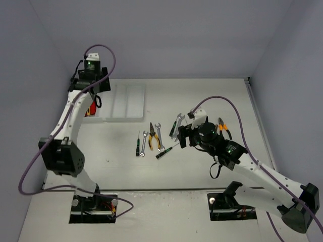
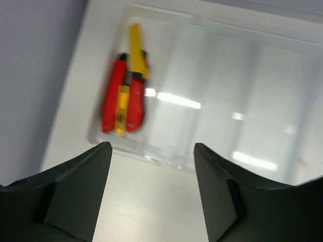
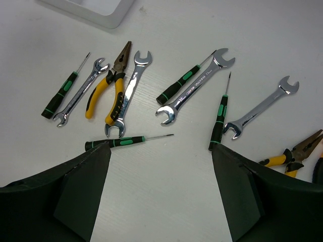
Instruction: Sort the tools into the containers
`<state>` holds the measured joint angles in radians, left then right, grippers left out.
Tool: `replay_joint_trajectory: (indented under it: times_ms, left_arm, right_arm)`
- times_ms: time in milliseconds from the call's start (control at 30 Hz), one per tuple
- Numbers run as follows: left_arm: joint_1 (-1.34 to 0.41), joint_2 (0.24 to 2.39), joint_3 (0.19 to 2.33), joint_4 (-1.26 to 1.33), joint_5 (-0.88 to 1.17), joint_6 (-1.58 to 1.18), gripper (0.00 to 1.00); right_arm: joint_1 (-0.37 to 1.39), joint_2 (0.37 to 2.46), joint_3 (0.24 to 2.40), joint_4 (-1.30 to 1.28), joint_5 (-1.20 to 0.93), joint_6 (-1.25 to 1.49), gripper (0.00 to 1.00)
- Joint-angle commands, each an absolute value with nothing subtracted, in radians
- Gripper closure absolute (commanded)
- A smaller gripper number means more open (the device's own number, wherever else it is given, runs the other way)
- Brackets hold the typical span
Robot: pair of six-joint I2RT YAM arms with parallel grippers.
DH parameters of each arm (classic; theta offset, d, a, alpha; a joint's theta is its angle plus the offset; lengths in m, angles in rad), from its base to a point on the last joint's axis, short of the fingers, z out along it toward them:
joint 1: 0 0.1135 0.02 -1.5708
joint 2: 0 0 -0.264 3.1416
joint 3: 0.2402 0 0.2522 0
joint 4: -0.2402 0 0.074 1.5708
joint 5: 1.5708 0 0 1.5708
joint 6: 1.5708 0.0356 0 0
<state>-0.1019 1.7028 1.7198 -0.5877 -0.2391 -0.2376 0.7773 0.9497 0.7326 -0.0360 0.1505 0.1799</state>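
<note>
— Where do your tools sit?
— Glossy red and yellow utility knives (image 2: 123, 96) lie in the shallow white plastic tray (image 2: 227, 101), in its end compartment. Chrome wrenches (image 3: 132, 80), slim green-black screwdrivers (image 3: 219, 116) and yellow-handled pliers (image 3: 97, 96) are scattered on your matte surface (image 3: 166, 191).
— And your jaws?
— Left jaws and right jaws are both spread wide, empty.

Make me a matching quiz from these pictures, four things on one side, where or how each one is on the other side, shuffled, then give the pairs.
1. utility knives
2. leftmost pliers
3. left gripper
4. right gripper

A. open above the loose tools on the table
B. in an end compartment of the tray
C. on the table between two wrenches
D. open above the tray's edge

Pairs: 1-B, 2-C, 3-D, 4-A
</note>
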Motion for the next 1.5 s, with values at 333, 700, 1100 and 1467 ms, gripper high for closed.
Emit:
replay_joint_trajectory:
  times_ms: [333,700,1100,1467]
  left_arm:
    - [-0.536,1.406,1.209,-0.615,-0.088,-0.546,0.33]
    - [-0.583,1.560,1.107,-0.457,-0.068,-0.617,0.49]
    - [-0.586,1.676,1.051,-0.433,-0.117,-0.656,0.60]
    - [-0.581,1.667,1.040,-0.455,-0.128,-0.629,0.98]
  right_arm:
    - [0.767,0.882,0.718,0.005,0.181,0.190,0.21]
    - [0.768,0.857,0.695,-0.025,0.184,0.213,0.21]
    - [0.768,0.849,0.687,-0.032,0.191,0.219,0.21]
    - [0.767,0.858,0.685,-0.033,0.199,0.215,0.21]
